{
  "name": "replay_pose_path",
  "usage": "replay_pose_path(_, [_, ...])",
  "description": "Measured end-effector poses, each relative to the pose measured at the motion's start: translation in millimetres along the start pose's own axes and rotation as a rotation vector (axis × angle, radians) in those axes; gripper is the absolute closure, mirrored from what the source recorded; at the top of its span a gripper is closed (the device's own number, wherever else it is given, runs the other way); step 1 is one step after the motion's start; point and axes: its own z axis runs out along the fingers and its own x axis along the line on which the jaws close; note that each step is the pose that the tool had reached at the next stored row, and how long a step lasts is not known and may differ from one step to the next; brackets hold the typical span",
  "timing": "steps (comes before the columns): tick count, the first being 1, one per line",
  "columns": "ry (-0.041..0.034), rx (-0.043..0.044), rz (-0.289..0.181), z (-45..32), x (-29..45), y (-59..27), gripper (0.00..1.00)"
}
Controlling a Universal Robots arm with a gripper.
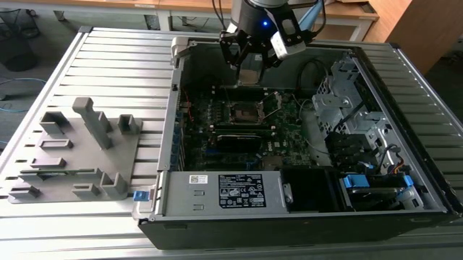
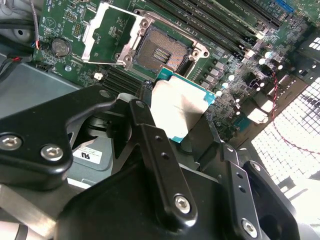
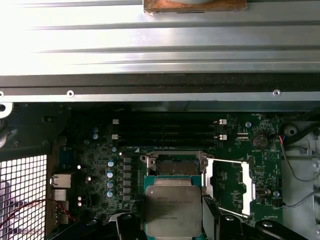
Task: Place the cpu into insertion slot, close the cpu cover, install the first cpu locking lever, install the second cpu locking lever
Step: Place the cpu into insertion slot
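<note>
Gripper [image 2: 175, 120] holds cpu [image 3: 173, 210] over open case [image 1: 289, 230] on slatted table [image 1: 108, 54] by desks [image 1: 340, 13].

There's the cpu [image 2: 182, 107] with its dull, smooth grey metal top, the cpu cover [image 2: 91, 31] bright bare metal, the insertion slot [image 2: 160, 50] dark and matt, rimmed in shiny metal.

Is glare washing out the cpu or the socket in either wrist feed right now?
First wrist view: glare blows out the slatted metal surface, while cpu and insertion slot are evenly lit. Second wrist view: the cpu's top shines pale in the pincer, the perforated panel is washed white, the slot is unaffected.
</note>
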Motion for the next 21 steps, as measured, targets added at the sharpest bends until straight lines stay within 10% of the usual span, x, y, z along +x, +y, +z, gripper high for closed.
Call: replay_pose_path(21, [-0.0002, 0.0001, 0.000, 25.9, -0.4, -2.1, 0.46])
